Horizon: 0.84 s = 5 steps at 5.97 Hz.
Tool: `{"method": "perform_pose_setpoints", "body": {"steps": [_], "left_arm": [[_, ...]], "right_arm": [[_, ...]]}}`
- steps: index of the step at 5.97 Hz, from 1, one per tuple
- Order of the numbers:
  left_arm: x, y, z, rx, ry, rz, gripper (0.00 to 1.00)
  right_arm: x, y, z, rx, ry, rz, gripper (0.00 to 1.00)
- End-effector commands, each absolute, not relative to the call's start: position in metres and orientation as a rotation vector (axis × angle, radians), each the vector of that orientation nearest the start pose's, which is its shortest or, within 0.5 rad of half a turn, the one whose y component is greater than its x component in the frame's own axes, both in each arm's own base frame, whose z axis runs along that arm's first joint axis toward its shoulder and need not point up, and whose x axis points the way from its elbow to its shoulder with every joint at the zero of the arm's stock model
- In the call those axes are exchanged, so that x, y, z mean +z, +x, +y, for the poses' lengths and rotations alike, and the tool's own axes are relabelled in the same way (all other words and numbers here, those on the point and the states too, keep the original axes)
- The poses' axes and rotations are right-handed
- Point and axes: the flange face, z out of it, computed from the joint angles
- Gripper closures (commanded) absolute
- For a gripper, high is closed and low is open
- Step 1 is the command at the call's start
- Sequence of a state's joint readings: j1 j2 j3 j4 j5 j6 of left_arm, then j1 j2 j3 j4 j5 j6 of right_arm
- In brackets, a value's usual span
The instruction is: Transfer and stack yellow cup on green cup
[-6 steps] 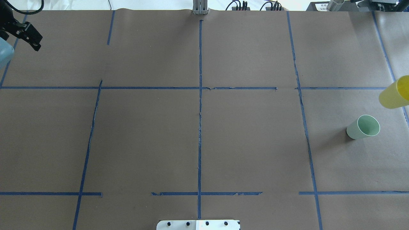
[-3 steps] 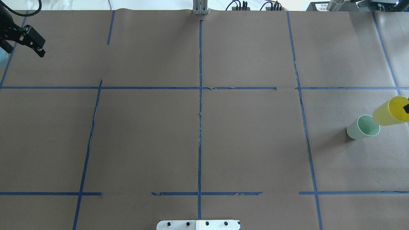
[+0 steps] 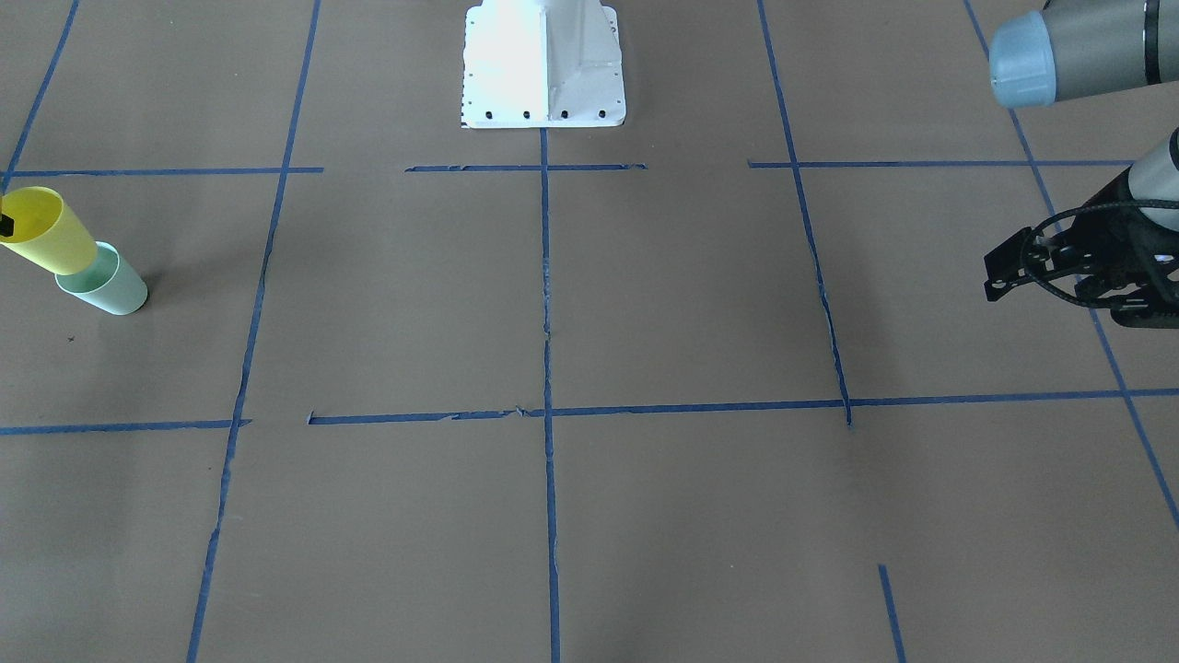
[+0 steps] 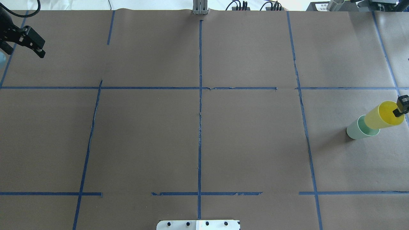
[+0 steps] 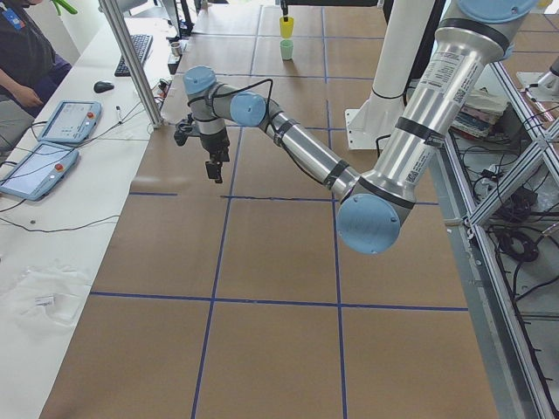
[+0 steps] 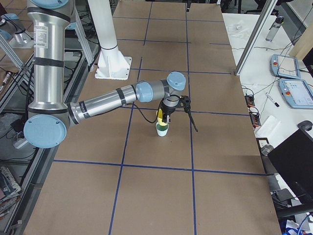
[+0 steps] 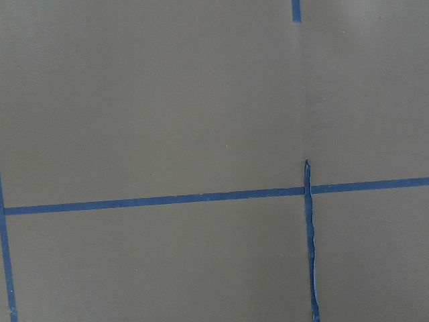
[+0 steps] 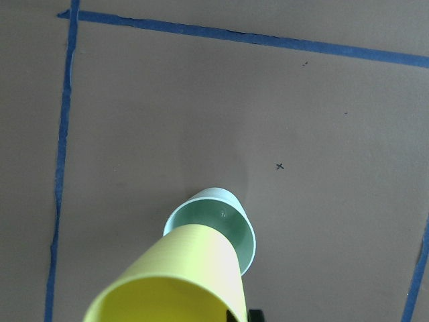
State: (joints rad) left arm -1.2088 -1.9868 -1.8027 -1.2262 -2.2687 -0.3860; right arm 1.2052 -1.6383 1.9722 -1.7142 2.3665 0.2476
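The yellow cup (image 4: pixel 381 115) hangs in my right gripper (image 4: pixel 401 108), which is shut on its rim at the overhead view's right edge. Its lower end is over the mouth of the green cup (image 4: pixel 355 130), which stands upright on the table. I cannot tell whether it has entered the green cup. The right wrist view shows the yellow cup (image 8: pixel 184 282) overlapping the green cup's (image 8: pixel 228 215) rim. In the front-facing view the yellow cup (image 3: pixel 41 232) and the green cup (image 3: pixel 110 290) are at the far left. My left gripper (image 4: pixel 41 51) is open and empty, far off at the back left.
The table (image 4: pixel 249 140) is covered in brown paper with blue tape lines. The robot's white base plate (image 4: pixel 198 225) is at the near edge. The left arm (image 5: pixel 297 144) stretches over the table's left end. Tablets and cables lie on a side bench (image 5: pixel 52 148).
The yellow cup has moved toward the robot and slightly inward, from clear of the green cup to over its mouth. The left gripper shifted slightly right, then stayed still.
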Motion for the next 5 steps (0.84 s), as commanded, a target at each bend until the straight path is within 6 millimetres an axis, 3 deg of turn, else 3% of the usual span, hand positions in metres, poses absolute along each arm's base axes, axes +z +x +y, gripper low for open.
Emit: {"method": "perform_pose_setpoints", "body": {"steps": [1,3,4,5], "left_arm": [[0.357,0.148,-0.588,0.085,0.02,0.751,0.0],[0.354,0.149,-0.586,0.085,0.024,0.753,0.0],[0.354,0.149,-0.586,0.085,0.024,0.753,0.0],[0.354,0.149,-0.586,0.085,0.024,0.753,0.0]], "right_arm": [[0.518,-0.121,-0.446,-0.21,-0.095,-0.804,1.0],[0.529,-0.122,-0.447,-0.208,-0.102,-0.766,0.99],[0.529,-0.125,-0.447,-0.216,-0.104,-0.767,0.68],[0.522,-0.131,-0.451,-0.227,-0.095,-0.771,0.01]]}}
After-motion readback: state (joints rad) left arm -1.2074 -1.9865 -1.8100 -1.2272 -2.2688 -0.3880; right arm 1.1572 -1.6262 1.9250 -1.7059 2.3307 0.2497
